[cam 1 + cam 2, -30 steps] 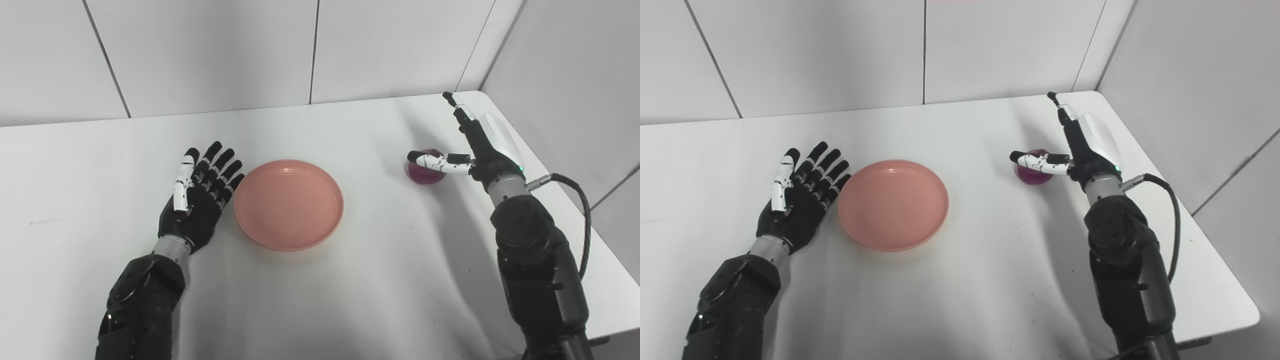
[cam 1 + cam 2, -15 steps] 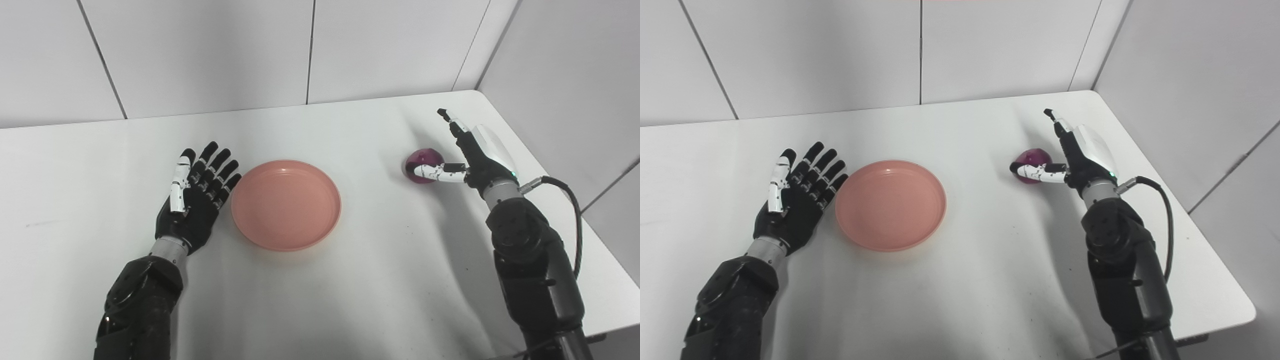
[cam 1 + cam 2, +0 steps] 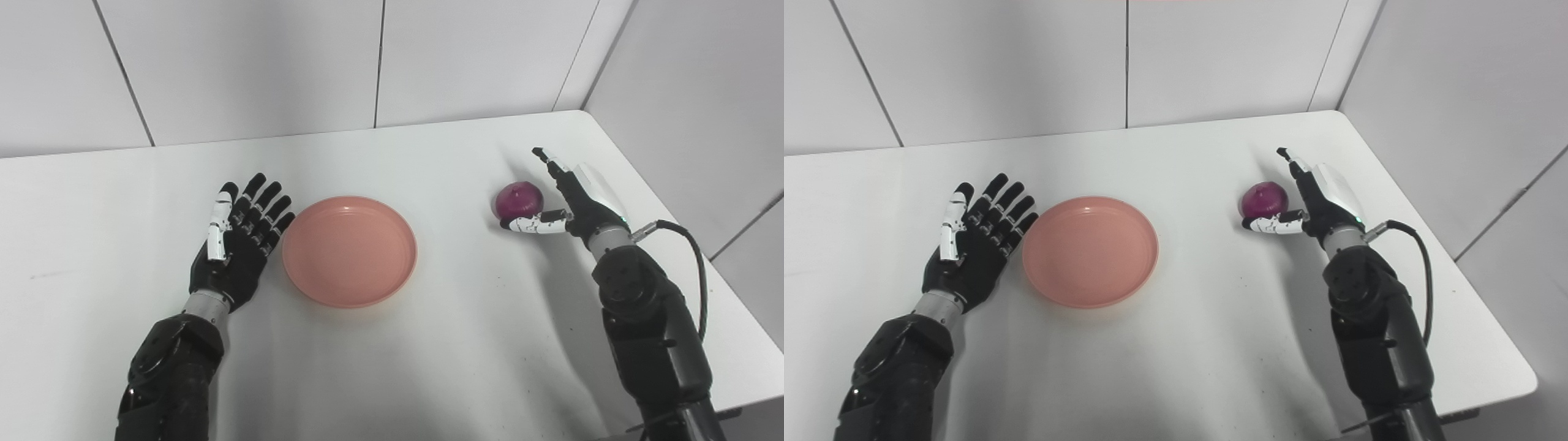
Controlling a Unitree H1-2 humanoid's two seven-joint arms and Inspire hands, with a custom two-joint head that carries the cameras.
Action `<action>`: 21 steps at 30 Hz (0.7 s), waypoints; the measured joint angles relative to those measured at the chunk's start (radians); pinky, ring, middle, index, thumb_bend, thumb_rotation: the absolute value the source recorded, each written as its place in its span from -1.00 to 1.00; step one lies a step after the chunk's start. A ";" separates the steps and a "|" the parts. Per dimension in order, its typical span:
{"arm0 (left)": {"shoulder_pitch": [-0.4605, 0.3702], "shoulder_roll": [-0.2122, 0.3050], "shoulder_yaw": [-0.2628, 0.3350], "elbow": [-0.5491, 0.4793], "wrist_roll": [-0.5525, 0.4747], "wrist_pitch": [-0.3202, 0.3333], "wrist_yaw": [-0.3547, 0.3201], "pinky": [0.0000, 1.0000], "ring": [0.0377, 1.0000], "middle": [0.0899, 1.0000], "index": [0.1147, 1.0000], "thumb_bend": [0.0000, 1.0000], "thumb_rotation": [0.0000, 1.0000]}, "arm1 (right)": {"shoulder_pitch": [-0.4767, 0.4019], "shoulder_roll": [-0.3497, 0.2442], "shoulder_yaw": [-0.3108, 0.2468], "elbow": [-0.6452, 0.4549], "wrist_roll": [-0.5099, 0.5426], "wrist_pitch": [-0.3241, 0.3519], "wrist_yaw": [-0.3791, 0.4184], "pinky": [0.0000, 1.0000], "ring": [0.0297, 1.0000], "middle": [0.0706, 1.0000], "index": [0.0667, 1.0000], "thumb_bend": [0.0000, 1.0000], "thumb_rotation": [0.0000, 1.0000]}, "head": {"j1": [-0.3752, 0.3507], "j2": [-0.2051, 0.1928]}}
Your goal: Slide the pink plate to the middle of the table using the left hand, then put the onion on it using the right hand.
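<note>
White wall panels (image 3: 245, 67) with thin dark seams close off the top of the frame and run down the right side, and below them a white table (image 3: 392, 367) fills the rest, its rounded far corner sitting at the upper right. At the lower left a black arm (image 3: 171, 373) comes up from the bottom edge, ending in the left hand (image 3: 236, 254), which lies palm up on the table left of centre with its black fingers spread and pointing toward the upper right, a white-shelled thumb along its left side; it holds nothing. Its fingertips reach just beside the left rim of the pink plate (image 3: 349, 250), and whether they touch the rim cannot be told. That plate, round and shallow with a raised edge, rests flat near the middle of the frame and has nothing on it. Well to the right of it, in the right-centre of the frame, the onion (image 3: 519, 200), a dark purple bulb, sits on the table. The right hand (image 3: 566, 199) is set against the onion's right side, fingers extended toward the upper left behind it and the white thumb (image 3: 531, 225) curving under its near side, cupping it loosely rather than closed around it. From this hand the right arm (image 3: 649, 331) drops to the lower right edge, with a black cable (image 3: 695, 257) looping off its wrist.
</note>
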 measured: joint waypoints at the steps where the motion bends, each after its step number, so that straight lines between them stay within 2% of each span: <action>1: 0.000 0.000 0.000 0.000 0.000 0.000 0.000 0.88 0.89 0.91 0.88 -0.10 1.00 | 0.000 0.000 0.002 0.005 0.002 0.000 -0.006 0.71 0.86 0.91 0.92 1.00 -0.46 | 0.000 0.000; 10: 0.000 0.000 -0.001 0.001 0.000 -0.002 0.000 0.90 0.90 0.93 0.90 -0.10 1.00 | -0.006 -0.018 0.016 0.063 0.034 0.000 -0.037 0.69 0.84 0.89 0.91 1.00 -0.44 | 0.002 0.002; 21: 0.000 0.000 -0.001 0.000 0.000 -0.003 0.002 0.88 0.89 0.91 0.89 -0.11 1.00 | -0.035 -0.034 0.062 0.133 0.056 0.000 -0.077 0.63 0.78 0.82 0.85 1.00 -0.39 | 0.005 0.008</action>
